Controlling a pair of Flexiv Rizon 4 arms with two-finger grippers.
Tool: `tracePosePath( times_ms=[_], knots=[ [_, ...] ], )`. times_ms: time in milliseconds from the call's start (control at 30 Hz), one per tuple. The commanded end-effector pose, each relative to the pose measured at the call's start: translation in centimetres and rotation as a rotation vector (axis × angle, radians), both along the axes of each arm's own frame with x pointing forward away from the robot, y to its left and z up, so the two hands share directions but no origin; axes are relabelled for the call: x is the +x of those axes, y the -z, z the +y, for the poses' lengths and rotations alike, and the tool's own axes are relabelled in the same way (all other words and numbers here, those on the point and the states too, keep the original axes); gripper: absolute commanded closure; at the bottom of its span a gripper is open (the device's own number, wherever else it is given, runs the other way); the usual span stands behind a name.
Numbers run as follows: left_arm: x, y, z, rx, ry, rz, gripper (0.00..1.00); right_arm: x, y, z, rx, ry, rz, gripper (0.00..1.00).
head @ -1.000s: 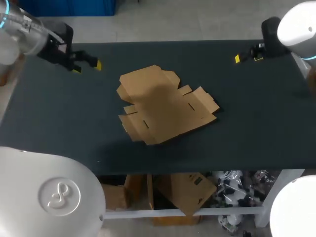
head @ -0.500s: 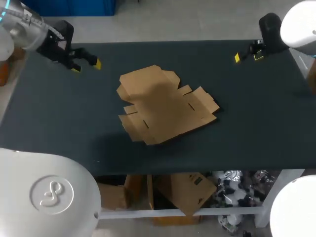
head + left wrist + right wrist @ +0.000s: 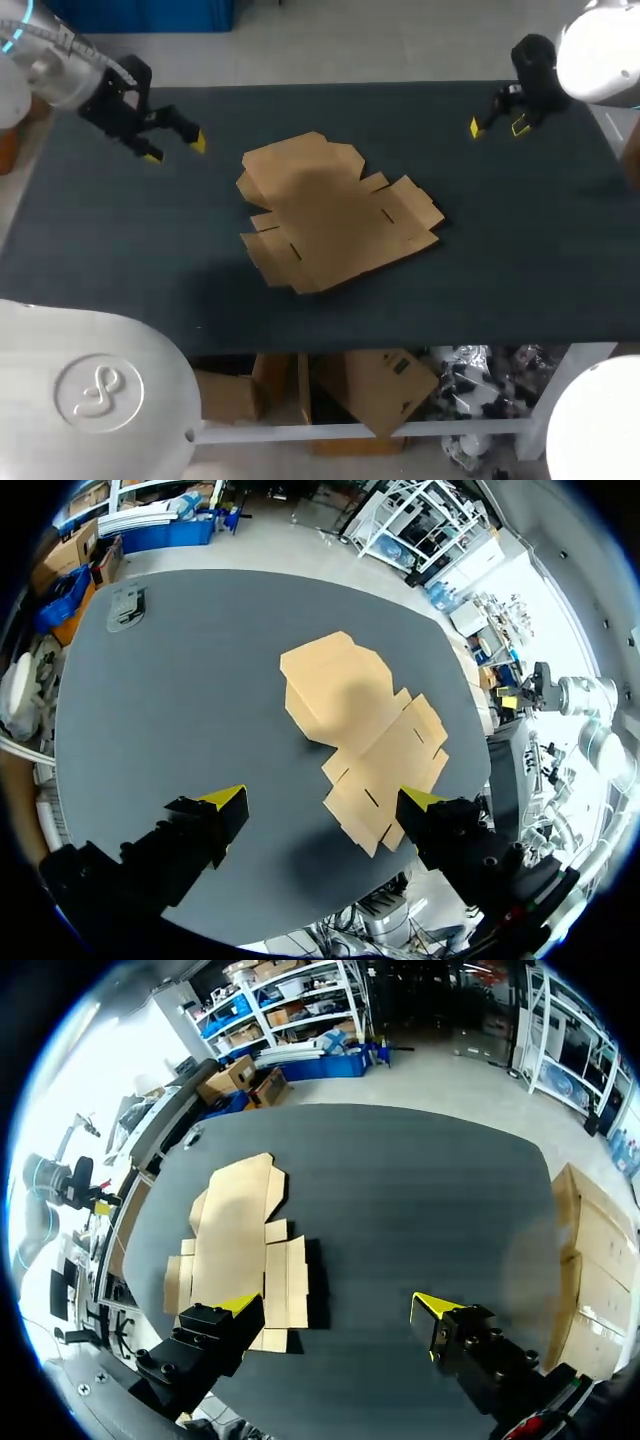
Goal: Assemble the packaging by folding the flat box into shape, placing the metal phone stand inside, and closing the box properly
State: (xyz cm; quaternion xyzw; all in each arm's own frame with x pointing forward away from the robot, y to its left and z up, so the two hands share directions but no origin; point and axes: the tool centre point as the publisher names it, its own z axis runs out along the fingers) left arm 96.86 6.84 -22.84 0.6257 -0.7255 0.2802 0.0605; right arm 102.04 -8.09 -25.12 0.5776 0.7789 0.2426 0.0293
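The flat brown cardboard box [image 3: 335, 215] lies unfolded in the middle of the dark table [image 3: 520, 250], and it shows again in the left wrist view [image 3: 360, 725] and the right wrist view [image 3: 235, 1235]. A small grey metal piece, apparently the phone stand [image 3: 128, 607], sits at the table's far left corner; it is just visible in the right wrist view [image 3: 190, 1138] and hidden behind my left arm in the head view. My left gripper [image 3: 175, 148] hangs open above the far left of the table, left of the box, and shows in its own wrist view [image 3: 322, 800]. My right gripper [image 3: 497, 126] is open over the far right, empty, also seen from its own wrist [image 3: 335, 1305].
Bare dark table surface surrounds the box on all sides. The front edge [image 3: 400, 345] runs just below the box.
My left gripper has dropped slightly toward the table's near side and turned a little. My right wrist has turned a bit. The box has not moved.
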Motion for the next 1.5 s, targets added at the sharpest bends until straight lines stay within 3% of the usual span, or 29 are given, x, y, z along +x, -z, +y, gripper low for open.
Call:
tracePosePath(
  times_ms=[33,300,533,900,1267,1500],
  knots=[
    [-0.8,-0.5,-0.1,0.015,-0.013,0.021,0.0,0.1,0.5,0.5,-0.043,-0.002,0.065,0.0],
    [-2.5,-0.3,0.0,-0.001,-0.018,0.051,0.0,-0.6,2.1,1.5,-0.001,-0.05,0.093,0.0],
    [-3.4,0.1,0.0,-0.003,-0.01,0.061,0.0,-0.5,4.1,2.7,-0.001,-0.078,0.179,0.0],
    [-3.9,0.4,-0.2,-0.006,0.01,0.079,0.0,0.2,6.8,4.8,0.046,-0.114,0.239,0.0],
    [-4.2,0.5,-0.6,-0.005,0.023,0.082,0.0,0.4,10.4,7.5,0.038,-0.134,0.324,0.0],
    [-4.3,0.8,-0.6,0.029,-0.001,0.087,0.0,0.2,11.8,8.3,0.048,-0.14,0.37,0.0]
  ],
)
